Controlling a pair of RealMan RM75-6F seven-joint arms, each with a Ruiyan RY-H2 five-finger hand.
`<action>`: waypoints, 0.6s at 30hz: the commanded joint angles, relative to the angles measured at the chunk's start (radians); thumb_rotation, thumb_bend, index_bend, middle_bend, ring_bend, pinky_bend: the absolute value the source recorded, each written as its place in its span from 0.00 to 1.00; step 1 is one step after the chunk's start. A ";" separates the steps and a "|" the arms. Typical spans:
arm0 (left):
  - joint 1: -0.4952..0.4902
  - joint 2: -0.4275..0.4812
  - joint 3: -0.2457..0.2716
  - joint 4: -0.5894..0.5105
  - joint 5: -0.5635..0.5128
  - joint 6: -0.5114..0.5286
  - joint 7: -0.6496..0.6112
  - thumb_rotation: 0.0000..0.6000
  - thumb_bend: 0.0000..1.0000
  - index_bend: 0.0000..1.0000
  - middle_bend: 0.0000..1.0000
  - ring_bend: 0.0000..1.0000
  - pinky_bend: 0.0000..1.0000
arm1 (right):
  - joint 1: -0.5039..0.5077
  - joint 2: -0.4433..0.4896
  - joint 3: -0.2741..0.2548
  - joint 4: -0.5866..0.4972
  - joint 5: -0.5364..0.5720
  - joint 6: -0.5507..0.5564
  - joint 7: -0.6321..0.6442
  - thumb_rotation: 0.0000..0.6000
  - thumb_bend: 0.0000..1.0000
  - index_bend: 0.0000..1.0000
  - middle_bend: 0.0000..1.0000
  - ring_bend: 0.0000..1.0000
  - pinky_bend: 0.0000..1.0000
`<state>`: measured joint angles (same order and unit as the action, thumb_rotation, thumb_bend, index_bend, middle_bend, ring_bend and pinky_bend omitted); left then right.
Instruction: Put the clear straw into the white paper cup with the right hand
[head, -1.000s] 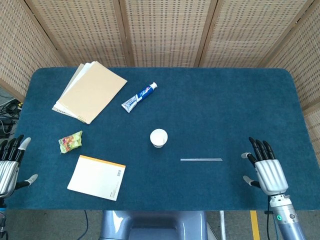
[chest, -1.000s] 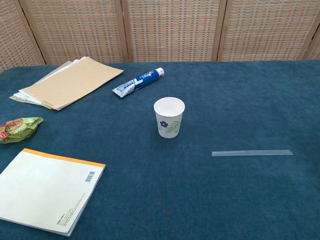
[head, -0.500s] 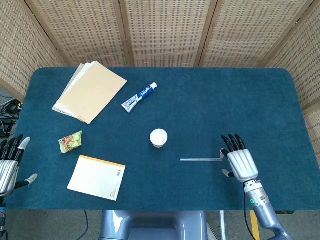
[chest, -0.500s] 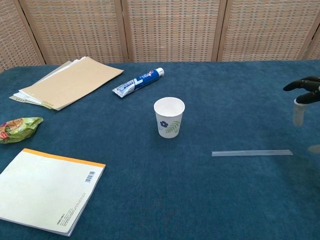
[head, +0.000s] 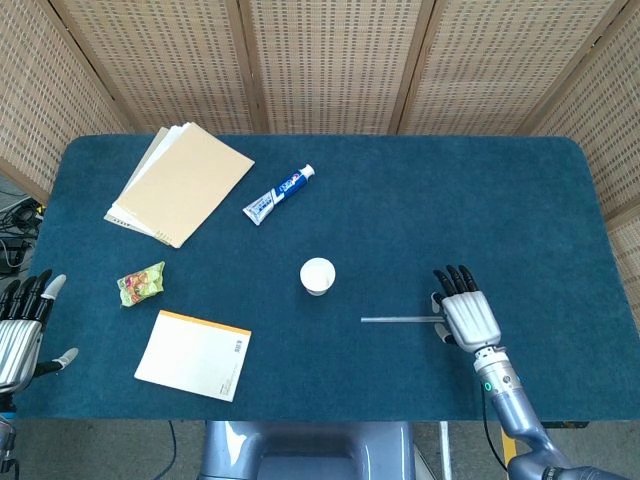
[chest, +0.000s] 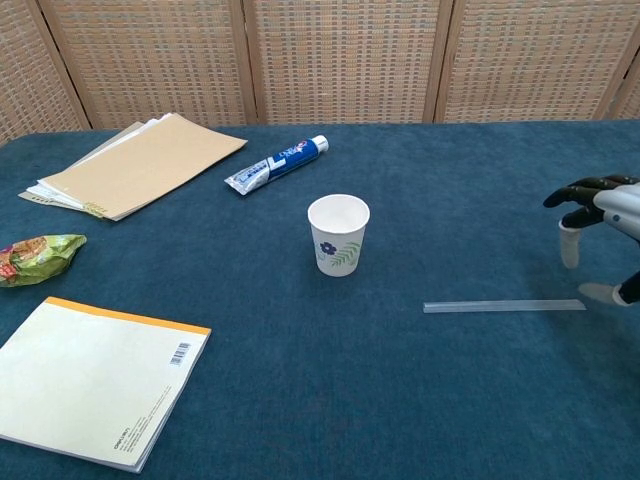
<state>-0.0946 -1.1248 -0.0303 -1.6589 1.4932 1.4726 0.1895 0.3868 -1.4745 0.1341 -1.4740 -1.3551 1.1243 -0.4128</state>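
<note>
A blue felt table stands before wicker screens, holding one white paper cup at centre, one clear straw right of it, one toothpaste tube, one snack packet, one notepad and one paper stack. The right hand, fingers spread and empty, hovers at the straw's right end. The left hand is open at the lower left edge.
</note>
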 joint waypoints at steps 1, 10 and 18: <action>0.000 -0.001 0.001 0.000 0.000 -0.001 0.002 1.00 0.09 0.00 0.00 0.00 0.00 | 0.007 -0.010 -0.003 0.009 0.009 -0.008 -0.006 1.00 0.50 0.53 0.20 0.00 0.07; -0.003 -0.004 0.002 0.002 -0.003 -0.007 0.005 1.00 0.09 0.00 0.00 0.00 0.00 | 0.029 -0.052 -0.008 0.051 0.043 -0.035 -0.008 1.00 0.51 0.52 0.20 0.00 0.07; -0.006 -0.007 0.002 0.003 -0.005 -0.013 0.006 1.00 0.09 0.00 0.00 0.00 0.00 | 0.053 -0.120 -0.010 0.142 0.069 -0.060 0.014 1.00 0.51 0.54 0.21 0.01 0.08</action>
<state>-0.1008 -1.1317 -0.0282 -1.6556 1.4887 1.4597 0.1959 0.4353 -1.5869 0.1250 -1.3404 -1.2903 1.0676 -0.4026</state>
